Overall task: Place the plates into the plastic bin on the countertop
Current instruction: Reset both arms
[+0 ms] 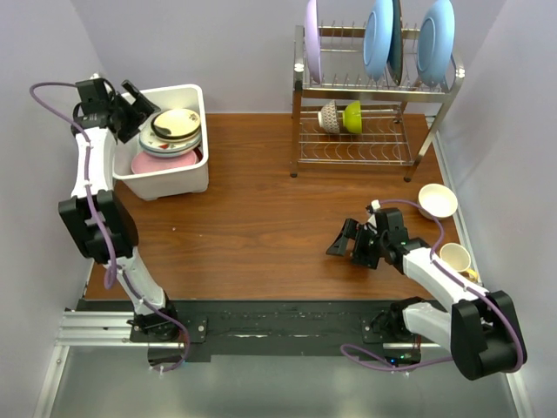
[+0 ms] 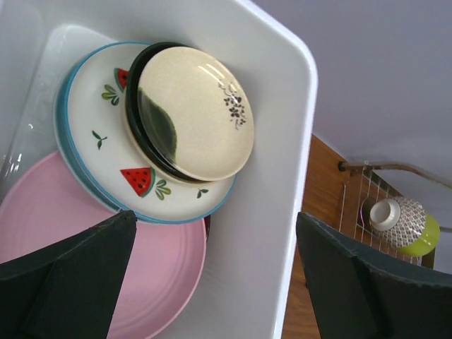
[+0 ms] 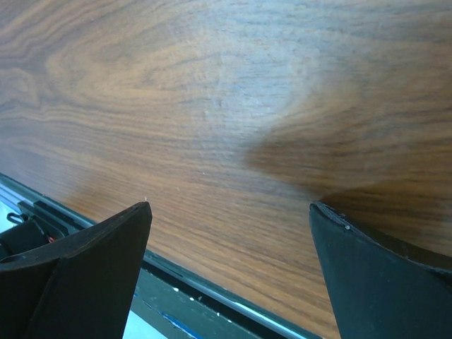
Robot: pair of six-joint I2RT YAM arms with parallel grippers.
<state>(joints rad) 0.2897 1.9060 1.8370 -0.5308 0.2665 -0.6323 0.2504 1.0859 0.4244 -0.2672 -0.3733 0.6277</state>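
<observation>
The white plastic bin (image 1: 187, 178) stands at the back left of the countertop (image 1: 261, 209). It holds a stack of plates. The small yellowish plate (image 2: 198, 113) is on top. Under it lie the dark glass plate (image 2: 134, 123), the white fruit-motif plate (image 2: 106, 152), a blue rim (image 2: 62, 134) and the pink plate (image 2: 85, 247). A maroon sliver (image 2: 205, 224) shows at the pink plate's edge. My left gripper (image 1: 144, 113) is open and empty, over the bin's rim (image 2: 282, 176). My right gripper (image 1: 348, 246) is open and empty, low over bare wood (image 3: 212, 106) near the front edge.
A two-tier steel wire rack (image 1: 370, 131) stands at the back right, with a lilac plate (image 1: 312, 39) and light-blue plates (image 1: 379, 35) on top. A patterned bowl (image 1: 329, 116) and a green bowl (image 1: 352, 116) sit below. A cream bowl (image 1: 437, 200) and mug (image 1: 454, 257) sit at the right edge.
</observation>
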